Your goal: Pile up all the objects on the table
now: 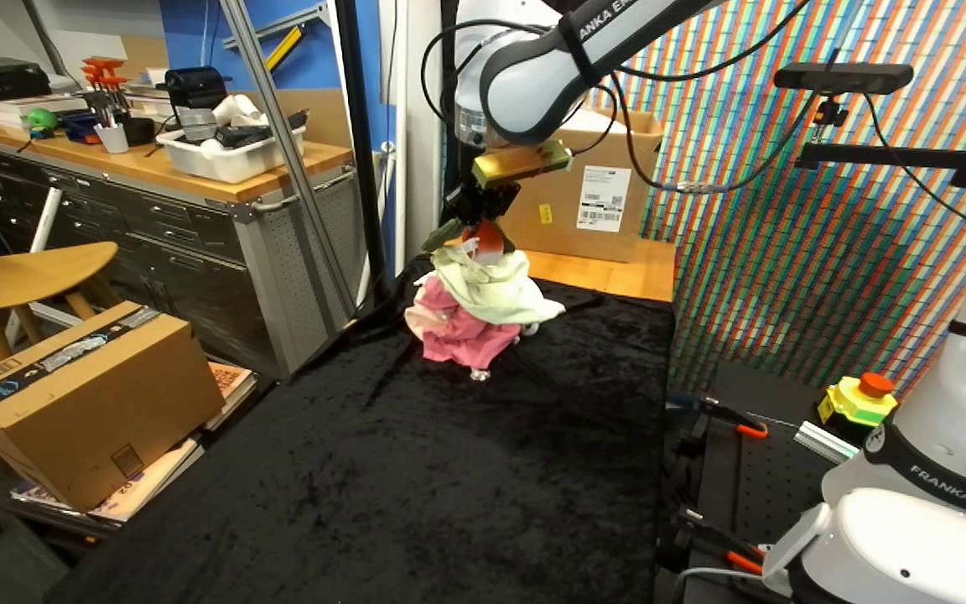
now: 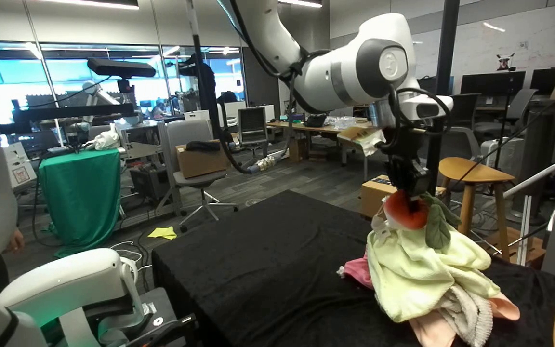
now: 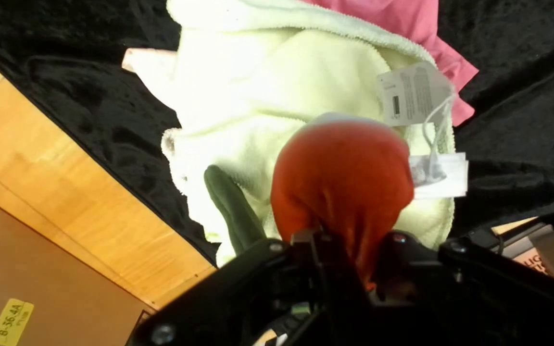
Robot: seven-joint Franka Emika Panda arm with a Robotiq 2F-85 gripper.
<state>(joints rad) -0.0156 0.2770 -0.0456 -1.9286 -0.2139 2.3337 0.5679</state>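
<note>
Claw [image 3: 351,240]: jaws nearly together, pinching red part of toy [image 3: 344,178] | Loc: toy at top of cloth pile [image 2: 424,274], blk table [image 1: 449,486]; contact unclear | Handling: prob. light, soft, squashy; grip bunched red fabric, avoid leaves [image 2: 439,229] & tags [image 3: 414,93]

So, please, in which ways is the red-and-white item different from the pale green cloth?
The red-and-white item is rounded and smaller; the pale green cloth is larger and spread in loose folds. The red-and-white item is pinched in the gripper, while the pale green cloth lies partly over the pink cloth. Both appear to be soft fabric.
</note>
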